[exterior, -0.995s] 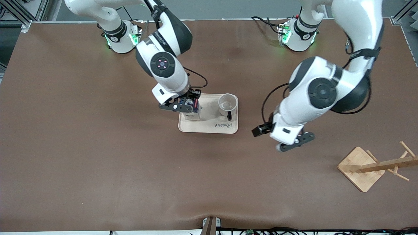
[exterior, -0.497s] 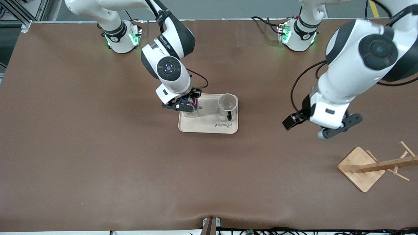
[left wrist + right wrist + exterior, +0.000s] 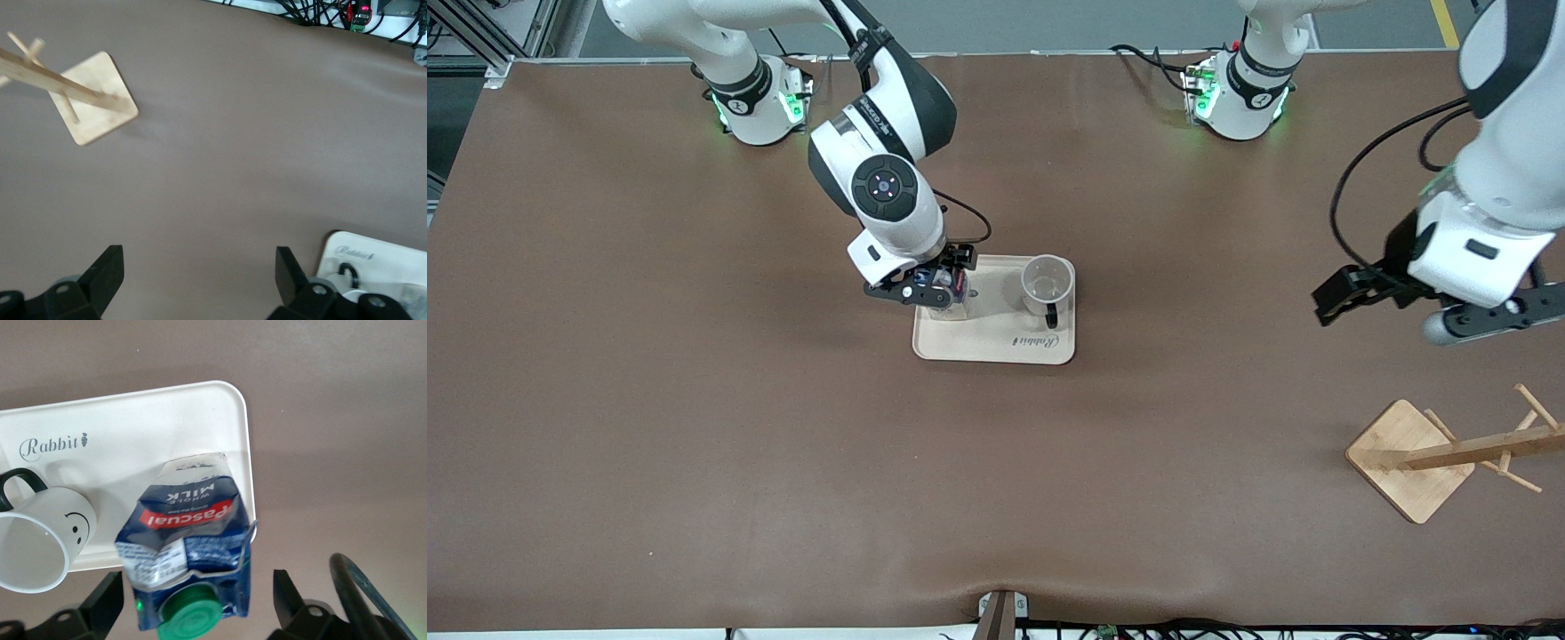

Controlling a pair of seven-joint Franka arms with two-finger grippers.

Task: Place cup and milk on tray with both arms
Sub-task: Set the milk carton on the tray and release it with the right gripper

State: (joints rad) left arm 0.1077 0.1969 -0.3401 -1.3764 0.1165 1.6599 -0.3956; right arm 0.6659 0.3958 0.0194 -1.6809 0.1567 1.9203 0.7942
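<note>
Milk [image 3: 187,553]: already on the tray [image 3: 996,347], upright as far as can be judged, at the end toward the right arm. Seen in the right wrist view between the fingers of the right gripper [image 3: 934,289], with green cap up and whitish end down on the cream surface. Fingers spread wide to both sides of the carton, apparently not pressing it, so probably released. Cup [image 3: 1047,283]: also on the tray, at the end toward the left arm, well apart from the milk, black handle toward the front camera.

Judged nearly finished: both things placed; left to do only lifting the right gripper away from the carton without knocking it.

Left gripper [image 3: 1414,307]: fully open and holding nothing, up over bare table toward the left arm's end, not far from the wooden rack [image 3: 1409,458].

Compared with one second ago: left gripper then lower and nearer the tray, since pulled away and raised. Right gripper nearly in the same place over the milk. Cup and tray not moved.
</note>
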